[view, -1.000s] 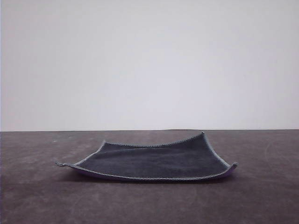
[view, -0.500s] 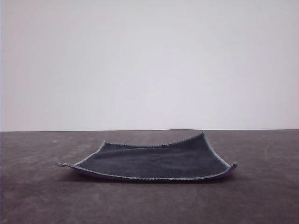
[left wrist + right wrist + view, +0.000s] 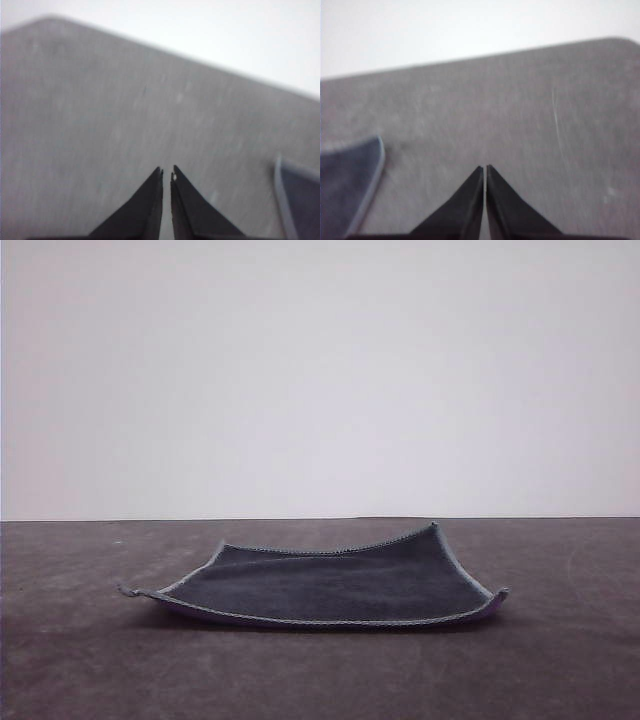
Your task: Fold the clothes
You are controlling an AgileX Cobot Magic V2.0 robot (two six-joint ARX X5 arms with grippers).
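Left wrist view, left hand (image 3: 166,172): it is hovering over bare table (image 3: 100,125), its two dark fingers lying pressed together with only a hairline slit between them, and it is gripping nothing.
Left wrist view, cloth: a corner of the dark grey cloth (image 3: 300,200) with its pale stitched edging is showing near the fingers but apart from them; nothing is touching it.
Right wrist view, right hand (image 3: 485,169): it is likewise hanging over bare table (image 3: 520,110), fingers closed tip to tip, and is carrying nothing.
Right wrist view, cloth: the other side of the cloth (image 3: 345,185) is lying off to the side of the hand, clear of the fingertips.
Front view, near edge of cloth: the stitched front hem is running almost straight, with both near corners curling up a little and a thin strip of purple underside (image 3: 195,613) peeking out beneath it.
Front view, cloth as a whole: the cloth (image 3: 330,585) is lying spread open in the middle of the table (image 3: 80,670), dark grey face up, in a single layer as far as I can tell.
Front view, far edge of cloth: the far right corner is standing up higher than the far left one, so the sheet is sitting slightly bowed, not flat.
Work done: judging by the open, unfolded cloth, no fold is showing yet.
Work left: seemingly everything, namely opening the hands, taking hold of an edge or two corners, carrying that edge over to the opposite one, and flattening the result.
Likely snag: the curled corners are probably offering an easy pinch, but the bowed sheet may be shifting when lifted.
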